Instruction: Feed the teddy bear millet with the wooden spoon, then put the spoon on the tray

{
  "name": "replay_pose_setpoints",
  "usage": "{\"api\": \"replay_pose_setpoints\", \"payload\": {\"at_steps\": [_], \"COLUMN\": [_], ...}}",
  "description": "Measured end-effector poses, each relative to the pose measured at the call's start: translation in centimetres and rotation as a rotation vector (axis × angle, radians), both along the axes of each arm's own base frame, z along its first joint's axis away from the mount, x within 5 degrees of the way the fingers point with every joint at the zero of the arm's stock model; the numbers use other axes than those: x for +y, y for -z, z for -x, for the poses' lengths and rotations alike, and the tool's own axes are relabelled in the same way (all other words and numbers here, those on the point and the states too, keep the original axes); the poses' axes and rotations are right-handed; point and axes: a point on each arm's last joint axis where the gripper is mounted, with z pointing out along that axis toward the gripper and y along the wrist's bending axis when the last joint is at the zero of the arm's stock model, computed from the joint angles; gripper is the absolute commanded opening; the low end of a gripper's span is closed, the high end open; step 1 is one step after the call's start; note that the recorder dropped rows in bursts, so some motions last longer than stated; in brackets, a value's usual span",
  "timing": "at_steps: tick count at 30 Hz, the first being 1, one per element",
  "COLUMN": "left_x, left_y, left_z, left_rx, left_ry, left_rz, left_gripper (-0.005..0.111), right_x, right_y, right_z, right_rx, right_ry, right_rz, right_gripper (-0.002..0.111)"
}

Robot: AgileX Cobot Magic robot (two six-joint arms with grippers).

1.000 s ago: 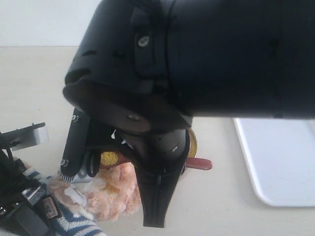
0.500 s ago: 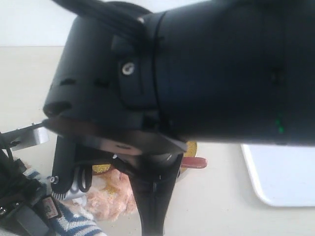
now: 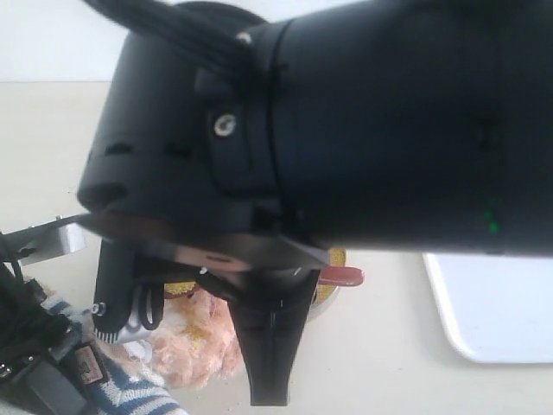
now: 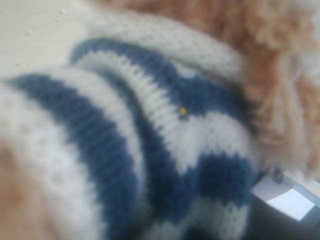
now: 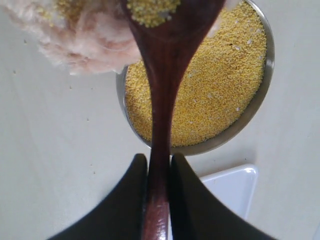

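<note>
My right gripper (image 5: 159,157) is shut on the slim handle of the wooden spoon (image 5: 162,75). The spoon's bowl carries millet (image 5: 152,10) and sits right against the teddy bear's pale fur (image 5: 85,35). Below it stands the round metal bowl of millet (image 5: 220,85). In the exterior view the right arm hides most of the scene. The handle's end (image 3: 343,277) and the teddy bear (image 3: 199,337) show, with grains on the fur. The bear's blue-and-white shirt (image 4: 150,130) fills the left wrist view and hides those jaws. The left gripper (image 3: 39,367) is pressed into the bear's body.
The white tray (image 3: 492,303) lies on the table to the right of the bowl, and its corner (image 5: 227,187) shows just behind my right fingers. Bare cream tabletop (image 5: 60,145) lies beside the bowl. A few stray grains lie on the table.
The right arm has held nearly still for the last half second. The left arm and the bear have not moved.
</note>
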Motion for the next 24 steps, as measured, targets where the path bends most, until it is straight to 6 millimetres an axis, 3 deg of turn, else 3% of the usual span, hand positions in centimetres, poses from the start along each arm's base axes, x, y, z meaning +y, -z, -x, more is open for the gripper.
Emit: {"api": "replay_pose_setpoints", "payload": {"at_steps": [11, 24], "left_x": [0.0, 0.0], "left_y": [0.0, 0.0], "left_z": [0.0, 0.0], "left_rx": [0.000, 0.000], "left_ry": [0.000, 0.000], "left_rz": [0.000, 0.000], "left_gripper": [0.004, 0.004], "right_x": [-0.8, -0.8], "right_y": [-1.8, -1.9], "right_z": [0.2, 0.3], "right_rx": [-0.020, -0.020], "right_ry": [0.010, 0.010], "right_rz": [-0.060, -0.062], "right_gripper": [0.000, 0.000]}}
